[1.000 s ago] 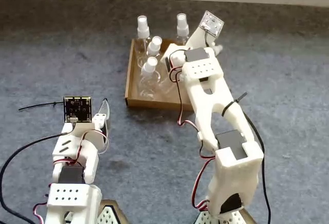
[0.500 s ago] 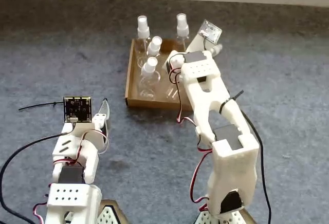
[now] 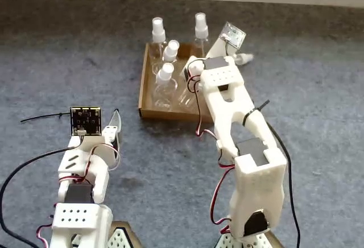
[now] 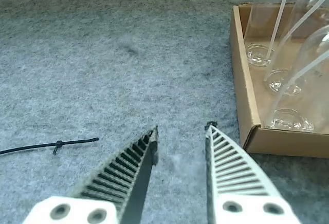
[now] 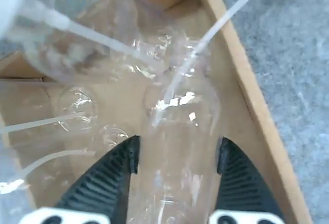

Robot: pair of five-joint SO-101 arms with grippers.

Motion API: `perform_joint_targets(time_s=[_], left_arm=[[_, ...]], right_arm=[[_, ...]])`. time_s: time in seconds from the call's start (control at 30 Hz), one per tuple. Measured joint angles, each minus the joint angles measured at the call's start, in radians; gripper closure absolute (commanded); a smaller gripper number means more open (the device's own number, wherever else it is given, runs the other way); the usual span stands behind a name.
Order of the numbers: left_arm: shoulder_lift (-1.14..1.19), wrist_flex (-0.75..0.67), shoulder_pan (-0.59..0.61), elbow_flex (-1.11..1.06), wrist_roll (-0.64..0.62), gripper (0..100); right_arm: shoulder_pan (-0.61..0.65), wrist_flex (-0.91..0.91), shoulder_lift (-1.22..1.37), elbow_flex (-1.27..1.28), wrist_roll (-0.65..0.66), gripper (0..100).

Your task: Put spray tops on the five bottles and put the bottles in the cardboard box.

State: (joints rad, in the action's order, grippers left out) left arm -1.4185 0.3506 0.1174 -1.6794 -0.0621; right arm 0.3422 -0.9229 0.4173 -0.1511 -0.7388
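Over the last second the right arm has been drawing back slightly, and the fifth bottle's spray top (image 3: 245, 59) is tipping lower. This probably means the last bottle is going into the cardboard box (image 3: 145, 83), where four other bottles (image 3: 165, 83) are standing capped. The right gripper (image 5: 177, 149) is clasping the fifth bottle (image 5: 180, 131) around its body. The bottle's long axis is slanting, base inside the box, nozzle pointing out over the far right wall. The left gripper (image 4: 181, 131) is idling, slightly parted and empty.

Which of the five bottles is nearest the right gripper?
The bottle by the cardboard box's right wall: it sits inside the right gripper, while the other four stand farther left.
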Motion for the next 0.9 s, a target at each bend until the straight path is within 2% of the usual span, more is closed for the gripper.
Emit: perform_joint_targets(time_s=[0.37,0.67,0.9], left_arm=[[0.0,0.0,0.0,0.0,0.0,85],[0.0,0.0,0.0,0.0,0.0,85],[0.0,0.0,0.0,0.0,0.0,85]], right_arm=[[0.0,-0.002,0.0,0.0,0.0,88.6],[0.0,-0.083,0.0,0.0,0.0,88.9],[-0.005,-0.098,0.0,0.0,0.0,95.0]])
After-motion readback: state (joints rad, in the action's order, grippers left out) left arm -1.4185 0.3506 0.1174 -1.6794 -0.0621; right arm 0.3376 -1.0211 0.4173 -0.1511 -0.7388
